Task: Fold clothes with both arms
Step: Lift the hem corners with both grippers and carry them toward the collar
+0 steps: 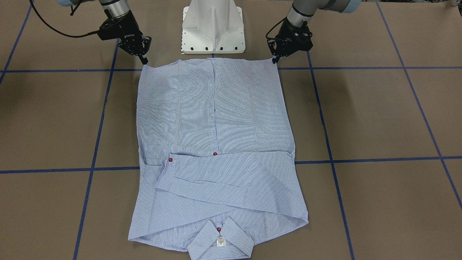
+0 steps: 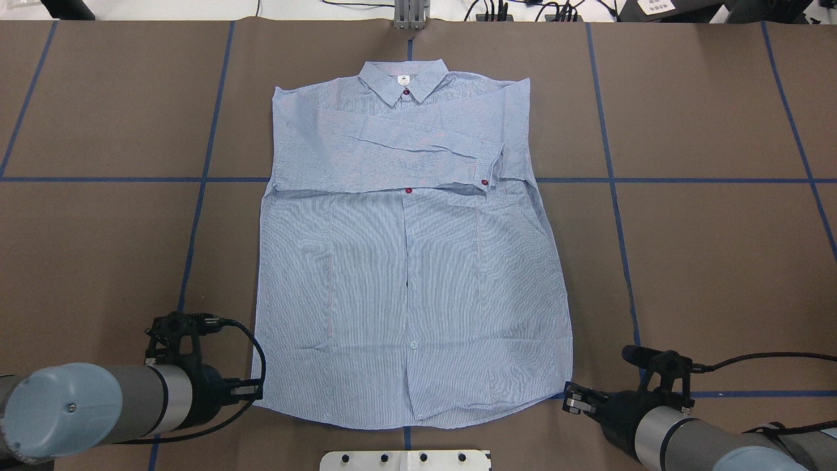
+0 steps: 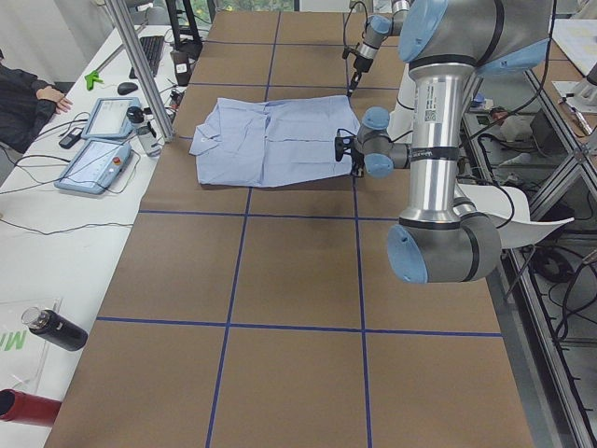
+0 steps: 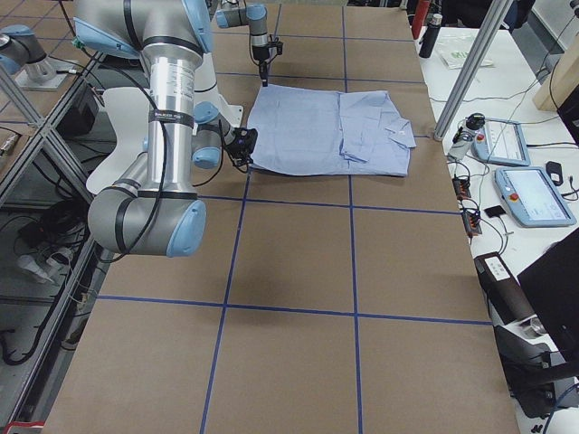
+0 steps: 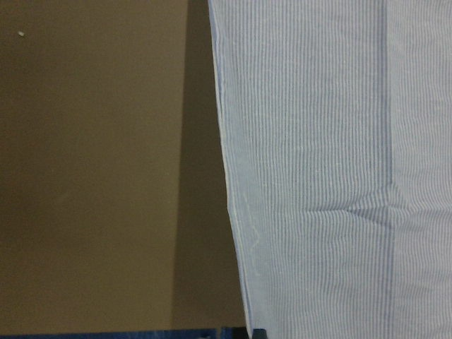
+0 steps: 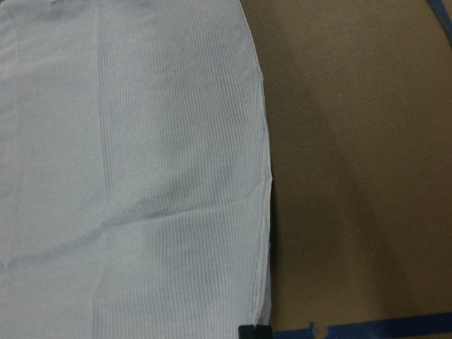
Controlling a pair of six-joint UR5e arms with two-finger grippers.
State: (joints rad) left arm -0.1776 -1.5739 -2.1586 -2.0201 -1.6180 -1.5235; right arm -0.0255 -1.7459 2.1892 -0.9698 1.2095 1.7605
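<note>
I saw the striped shirt lying flat on the brown tabletop, sleeves folded across its chest (collar farthest from the robot). The left hand and right hand sat at its hem corners; both were clenched.
</note>
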